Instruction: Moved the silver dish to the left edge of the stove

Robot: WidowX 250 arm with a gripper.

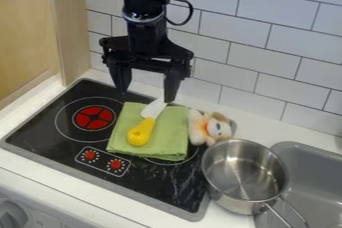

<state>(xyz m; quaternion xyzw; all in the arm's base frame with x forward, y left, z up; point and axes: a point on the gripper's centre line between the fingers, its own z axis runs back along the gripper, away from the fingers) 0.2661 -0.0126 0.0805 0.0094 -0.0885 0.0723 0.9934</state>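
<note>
At the near right corner of the stove (53, 134), a stainless steel saucepan (244, 172) stands upright between the cooktop and the sink (314, 164); whether its base bears on the glass or the white surface (30, 164), I cannot tell; its wire handle (267, 206) points out over the sink, which probably leaves the rim on the stove side free to grip. The tool (145, 96) hangs over the back of the stove, its fingers spread, pinching nothing; presumably that is so it can close on the pan's rim. Between the pan and the left edge lies a folded green cloth (175, 132), with a yellow-handled toy knife (140, 134) on it; a plush toy (217, 127) sits close behind the pan; a low slide leftward could snag these, so a lift seems wiser.
</note>
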